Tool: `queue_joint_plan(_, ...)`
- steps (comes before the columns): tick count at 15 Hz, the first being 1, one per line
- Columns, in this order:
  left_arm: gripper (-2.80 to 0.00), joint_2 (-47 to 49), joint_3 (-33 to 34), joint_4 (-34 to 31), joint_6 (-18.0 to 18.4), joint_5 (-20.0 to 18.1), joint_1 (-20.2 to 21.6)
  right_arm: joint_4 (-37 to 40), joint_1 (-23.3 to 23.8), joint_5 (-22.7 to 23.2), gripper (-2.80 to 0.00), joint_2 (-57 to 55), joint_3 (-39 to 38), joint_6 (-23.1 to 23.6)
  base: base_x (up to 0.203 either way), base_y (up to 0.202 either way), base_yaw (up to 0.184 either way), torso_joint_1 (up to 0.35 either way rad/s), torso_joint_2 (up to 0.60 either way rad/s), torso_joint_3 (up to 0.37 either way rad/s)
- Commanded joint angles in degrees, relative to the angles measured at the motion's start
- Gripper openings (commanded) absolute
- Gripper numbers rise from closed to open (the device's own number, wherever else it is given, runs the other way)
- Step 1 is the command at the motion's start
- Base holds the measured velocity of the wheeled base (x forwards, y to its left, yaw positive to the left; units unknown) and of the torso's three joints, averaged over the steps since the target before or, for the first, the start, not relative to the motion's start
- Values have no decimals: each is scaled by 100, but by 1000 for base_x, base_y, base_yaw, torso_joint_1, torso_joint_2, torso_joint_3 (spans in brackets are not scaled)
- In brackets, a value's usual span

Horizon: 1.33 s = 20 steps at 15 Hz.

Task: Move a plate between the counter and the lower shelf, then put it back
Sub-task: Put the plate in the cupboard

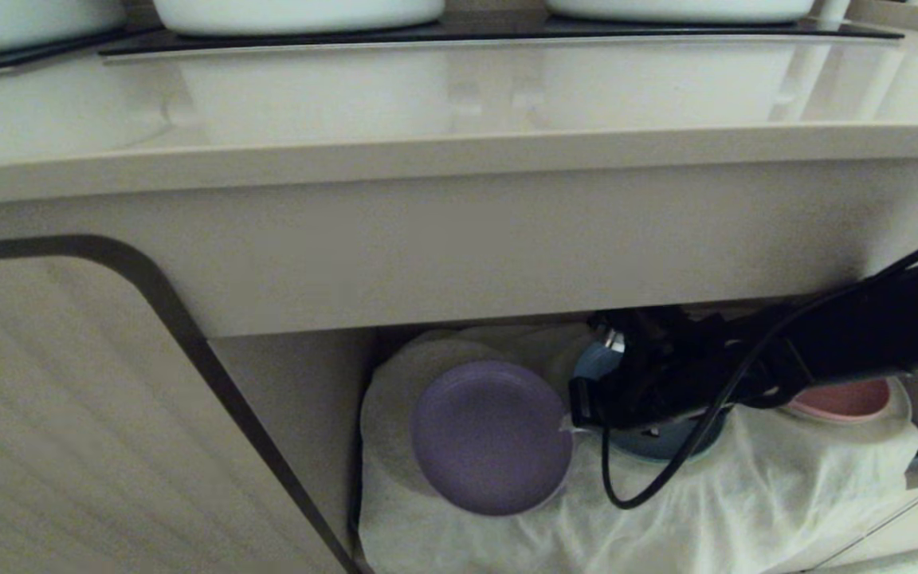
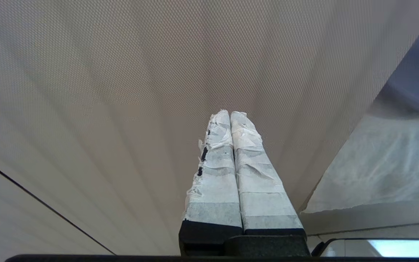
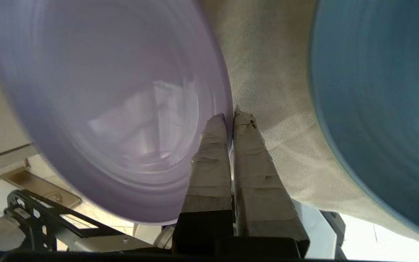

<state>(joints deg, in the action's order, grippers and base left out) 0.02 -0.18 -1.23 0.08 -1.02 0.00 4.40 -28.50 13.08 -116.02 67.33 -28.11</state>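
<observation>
My right gripper (image 1: 566,422) reaches into the lower shelf (image 1: 746,494) under the bench (image 1: 459,88), its taped fingers (image 3: 213,153) pinched on the rim of the lilac plate (image 1: 491,434). The plate tilts at the shelf's left end, over the wrinkled white cloth (image 1: 706,486). A blue plate (image 3: 376,109) lies just beside my gripper, a pink plate (image 1: 845,399) farther right. My left gripper (image 2: 230,116) is closed, empty, beside a cabinet panel (image 2: 104,91).
</observation>
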Motion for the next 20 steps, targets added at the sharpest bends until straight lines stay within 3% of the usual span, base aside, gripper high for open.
queue_joint_plan(1, -280, -2, 1, 0, 0, -3, 0, -16, -17, 11, -280, -124, 104, -65, 0, 0, 0, 0, 0, 0)
queue_joint_plan(8, -280, -2, 1, 0, 0, -3, 0, -18, -284, -218, -280, -594, 778, -287, 0, 0, 0, 0, 0, 0)
queue_joint_plan(20, -280, -2, 1, 0, 0, -3, 0, -9, -314, -368, -280, -641, 636, -326, 0, 0, 0, 0, 0, 0)
